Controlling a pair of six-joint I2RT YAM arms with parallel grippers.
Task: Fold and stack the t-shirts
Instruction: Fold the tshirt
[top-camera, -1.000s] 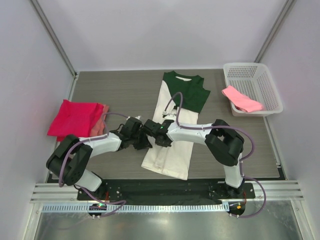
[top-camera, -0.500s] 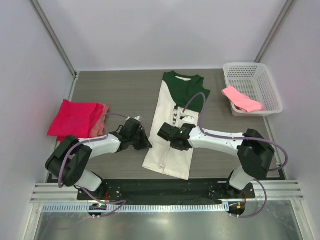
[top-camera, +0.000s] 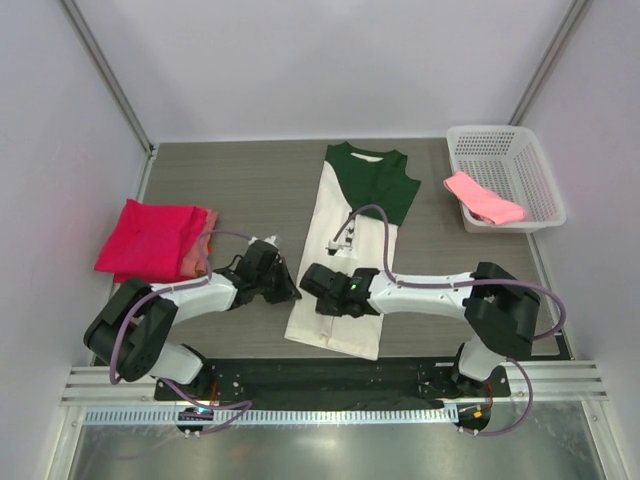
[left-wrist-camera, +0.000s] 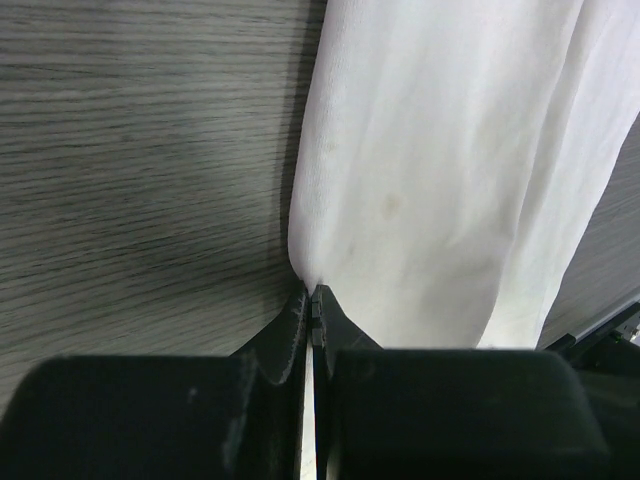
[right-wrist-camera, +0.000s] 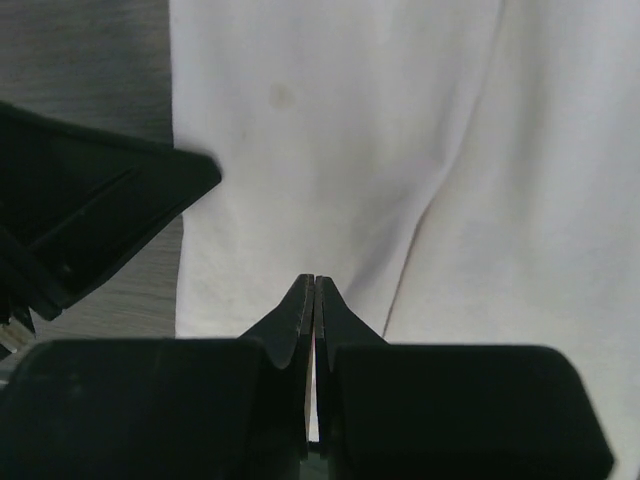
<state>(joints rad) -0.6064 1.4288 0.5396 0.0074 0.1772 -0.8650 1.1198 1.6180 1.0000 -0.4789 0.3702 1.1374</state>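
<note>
The cream-white t-shirt (top-camera: 345, 270) with dark green shoulders lies folded lengthwise mid-table. My left gripper (top-camera: 291, 291) is at its left edge. In the left wrist view the jaws (left-wrist-camera: 312, 290) are shut, and the cloth's edge (left-wrist-camera: 430, 170) runs to a point in their tips. My right gripper (top-camera: 322, 290) is shut and lies low over the shirt near its left edge, with white cloth (right-wrist-camera: 400, 150) beneath the tips (right-wrist-camera: 314, 280). A folded red-pink shirt (top-camera: 150, 235) lies on a salmon one (top-camera: 206, 240) at the left. A light pink shirt (top-camera: 483, 197) lies in the basket.
The white mesh basket (top-camera: 545, 175) stands at the back right corner. The table's near edge with a black base plate (top-camera: 330, 375) lies just below the shirt's hem. The left gripper's fingers (right-wrist-camera: 100, 220) show at the left of the right wrist view.
My right gripper has moved slightly over the shirt toward its near hem. My left gripper has shifted slightly at the shirt's left edge.
</note>
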